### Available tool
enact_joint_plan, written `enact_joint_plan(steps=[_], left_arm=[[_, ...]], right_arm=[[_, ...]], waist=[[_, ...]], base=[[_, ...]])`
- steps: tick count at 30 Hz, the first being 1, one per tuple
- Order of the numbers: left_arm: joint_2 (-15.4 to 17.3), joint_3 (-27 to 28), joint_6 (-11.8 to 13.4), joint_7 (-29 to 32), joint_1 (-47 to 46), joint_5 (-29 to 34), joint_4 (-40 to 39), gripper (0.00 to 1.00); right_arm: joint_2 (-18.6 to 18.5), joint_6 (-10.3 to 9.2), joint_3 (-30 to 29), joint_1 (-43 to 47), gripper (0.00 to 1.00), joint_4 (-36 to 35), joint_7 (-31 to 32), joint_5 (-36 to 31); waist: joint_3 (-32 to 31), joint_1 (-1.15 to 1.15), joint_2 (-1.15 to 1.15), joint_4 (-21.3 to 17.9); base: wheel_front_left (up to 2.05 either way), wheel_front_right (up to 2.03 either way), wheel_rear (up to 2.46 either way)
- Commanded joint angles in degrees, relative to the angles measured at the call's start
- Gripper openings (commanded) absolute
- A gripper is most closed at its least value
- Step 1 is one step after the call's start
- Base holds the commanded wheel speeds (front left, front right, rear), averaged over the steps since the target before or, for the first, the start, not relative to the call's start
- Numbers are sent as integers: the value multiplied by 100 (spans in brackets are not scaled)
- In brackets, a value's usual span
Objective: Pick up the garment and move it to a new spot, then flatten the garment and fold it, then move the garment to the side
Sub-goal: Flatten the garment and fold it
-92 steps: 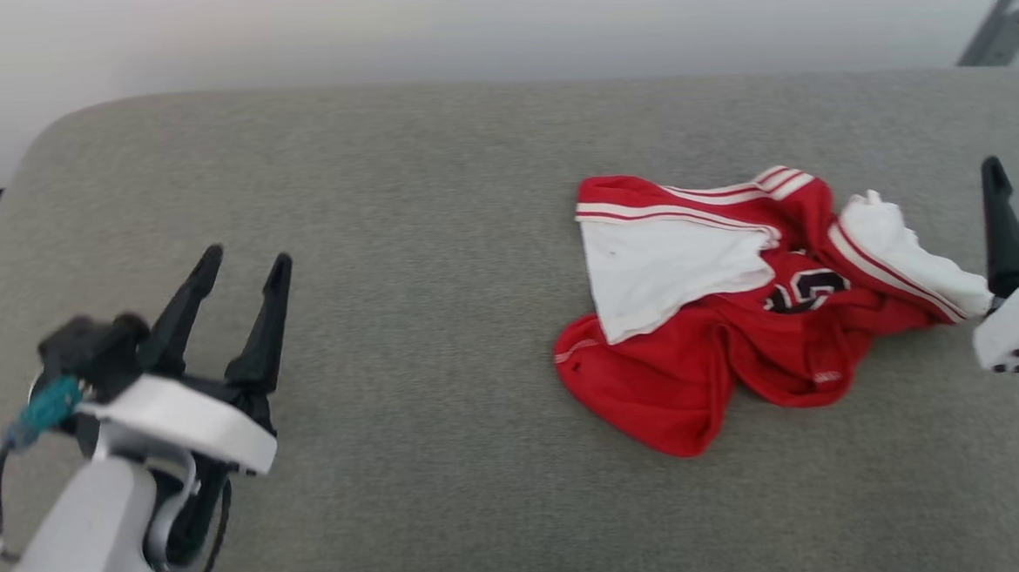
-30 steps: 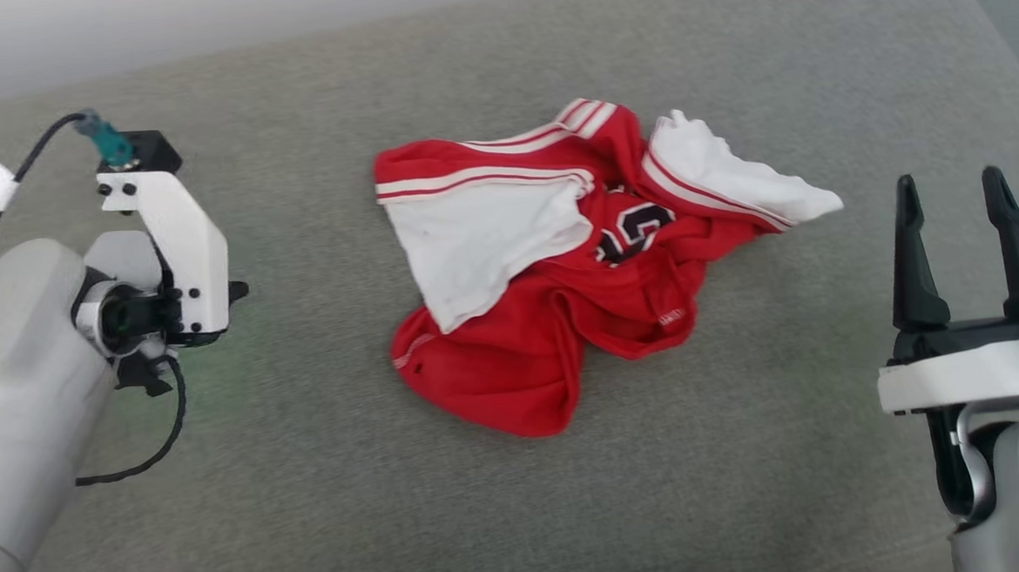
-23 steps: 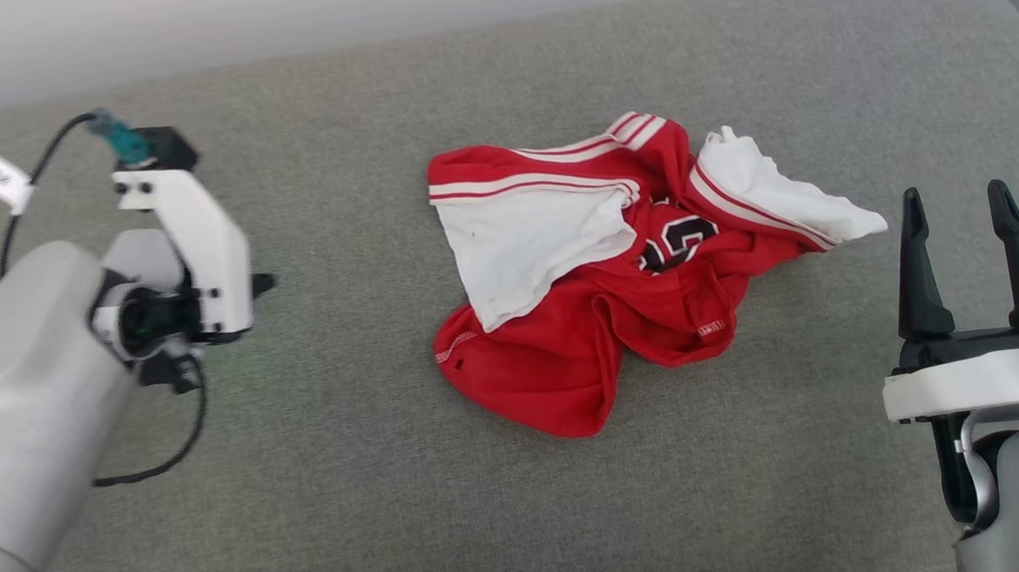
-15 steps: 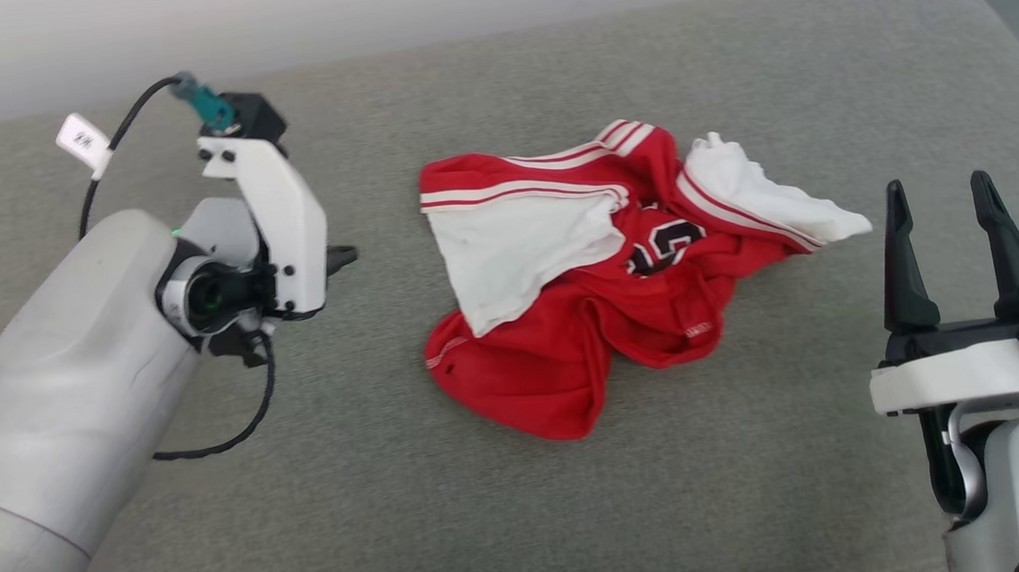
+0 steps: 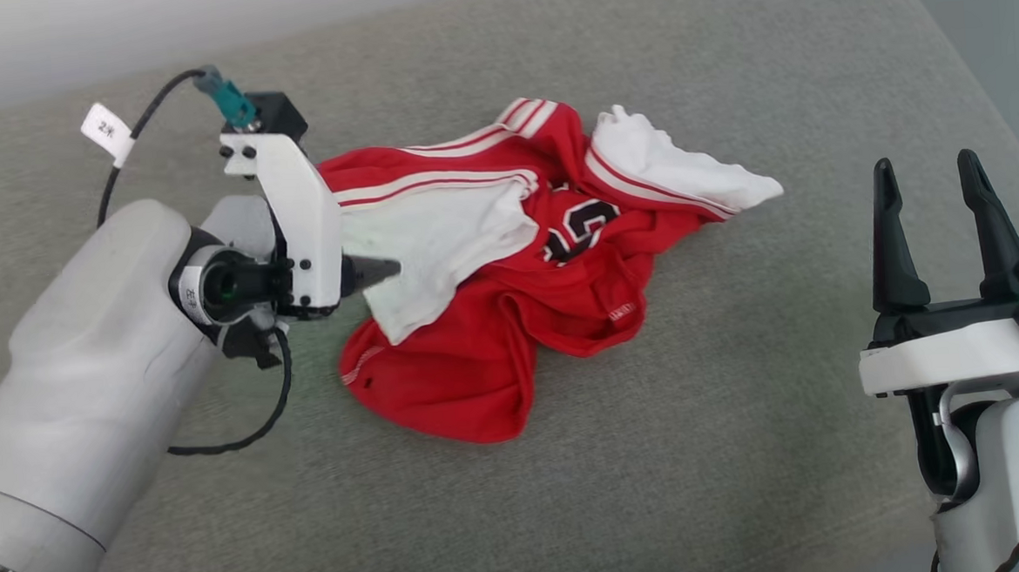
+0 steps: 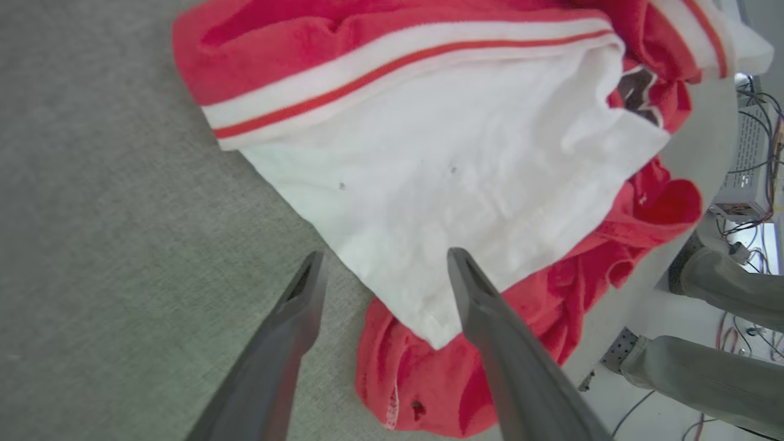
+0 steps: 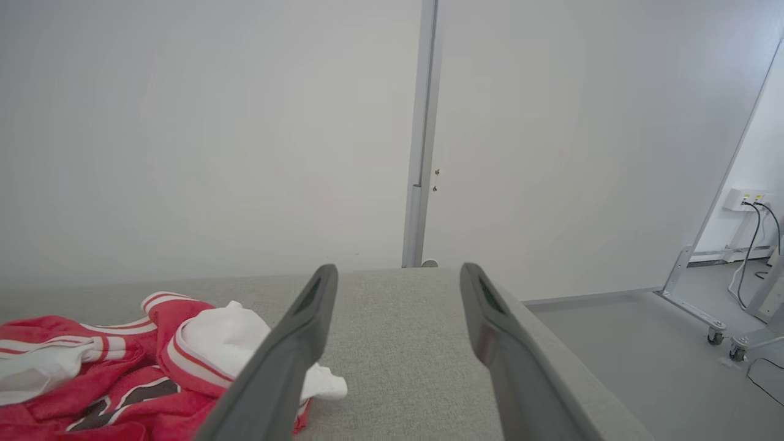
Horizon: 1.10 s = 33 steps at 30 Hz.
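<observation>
The garment (image 5: 494,322) lies crumpled on the grey cushion (image 5: 660,487), red with white sleeves and striped trim. My left gripper (image 5: 382,271) reaches in from the left, pointing steeply down at the cushion, at the edge of the near white sleeve (image 5: 437,237). In the left wrist view the left gripper (image 6: 386,256) is open, its two fingers astride the lower corner of that sleeve (image 6: 441,184), holding nothing. My right gripper (image 5: 924,162) stands open and empty at the right, fingers up, well clear of the garment (image 7: 122,367). In the right wrist view the right gripper (image 7: 398,269) faces the wall.
The cushion's rounded right edge (image 5: 970,79) drops to a grey floor (image 7: 643,343). A pale wall (image 7: 214,122) with a vertical post (image 7: 422,122) stands behind. A wheeled stand (image 7: 704,300) and cables (image 6: 753,153) lie off the cushion.
My left arm has swung right across the cushion until its fingers reach the white sleeve. The head camera has shifted too. The right gripper stays open but has moved and turned a little.
</observation>
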Motion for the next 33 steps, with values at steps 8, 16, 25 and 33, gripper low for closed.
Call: enact_joint_plan(steps=[8, 16, 25, 33], left_arm=[[85, 67, 280, 277, 158, -191, 284, 100], [-175, 341, 427, 461, 311, -691, 511, 100], [-203, 256, 565, 706, 284, -663, 426, 0], [260, -277, 252, 267, 55, 276, 388, 0]], right_arm=[[1, -2, 43, -98, 100, 12, -26, 194], [0, -2, 24, -130, 100, -4, -26, 261], [0, -2, 44, -160, 100, 8, -26, 285], [1, -2, -56, -156, 100, -13, -26, 258]], waist=[[262, 0, 0, -313], [406, 0, 0, -390], [472, 0, 0, -408], [508, 0, 0, -352]], base=[[0, 0, 0], [0, 0, 0], [0, 0, 0], [0, 0, 0]])
